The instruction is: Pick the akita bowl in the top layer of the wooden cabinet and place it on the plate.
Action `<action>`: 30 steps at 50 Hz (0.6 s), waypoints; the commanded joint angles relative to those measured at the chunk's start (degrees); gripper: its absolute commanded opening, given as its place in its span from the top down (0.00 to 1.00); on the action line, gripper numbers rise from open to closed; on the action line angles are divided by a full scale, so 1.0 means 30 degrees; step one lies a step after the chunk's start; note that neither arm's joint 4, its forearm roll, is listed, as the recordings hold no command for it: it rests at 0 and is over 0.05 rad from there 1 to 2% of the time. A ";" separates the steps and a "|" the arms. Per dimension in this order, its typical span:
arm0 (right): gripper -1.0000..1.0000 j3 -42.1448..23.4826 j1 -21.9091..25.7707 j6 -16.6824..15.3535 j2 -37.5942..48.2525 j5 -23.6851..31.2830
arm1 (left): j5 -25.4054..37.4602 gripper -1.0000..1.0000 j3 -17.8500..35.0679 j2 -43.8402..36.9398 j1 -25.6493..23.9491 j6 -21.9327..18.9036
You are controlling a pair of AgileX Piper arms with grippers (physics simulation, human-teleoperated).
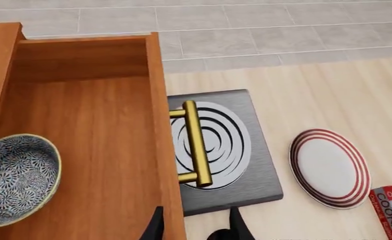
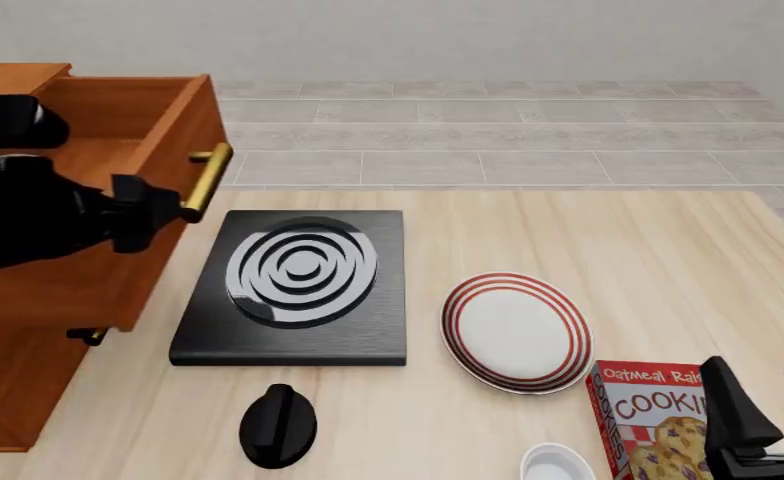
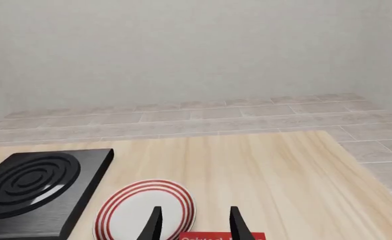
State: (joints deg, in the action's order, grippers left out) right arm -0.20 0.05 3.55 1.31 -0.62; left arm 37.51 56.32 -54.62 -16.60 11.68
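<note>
Pale wood table (image 2: 659, 250) is stretching across the scene, with grey tiled floor running behind it. Over on the left, the wooden cabinet (image 2: 45, 300) is standing with its top layer (image 1: 89, 150) pulled out, brass handle (image 2: 208, 180) sticking out toward the black stove (image 2: 299, 285). The left wrist view is looking straight down into that open drawer, and the akita bowl (image 1: 17, 177) is sitting upright on the drawer floor, close against one side wall. The left gripper (image 1: 194, 226) is hovering above the drawer's front edge, fingers spread apart and holding nothing, one fingertip over the drawer, the other outside it. The plate (image 2: 516, 331) is lying on the table just beside the stove, well apart from the bowl. A cookie box (image 2: 659, 420) is resting near the plate's edge, and the right gripper (image 2: 763, 412) is hanging just beside that box, jaws apart and empty. A black knob (image 2: 277, 425) is sitting in front of the stove, and a small white bowl (image 2: 558, 464) is peeking in at the front view's lower edge.
</note>
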 commanded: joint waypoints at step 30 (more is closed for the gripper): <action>0.00 0.0009 0.0023 -0.0048 0.0205 -0.0170 | 0.0177 0.00 -0.2632 -0.2407 -0.2281 0.2033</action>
State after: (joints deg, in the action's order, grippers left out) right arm -0.20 0.09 3.49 1.56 -0.84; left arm 35.11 56.45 -55.81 -21.53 15.75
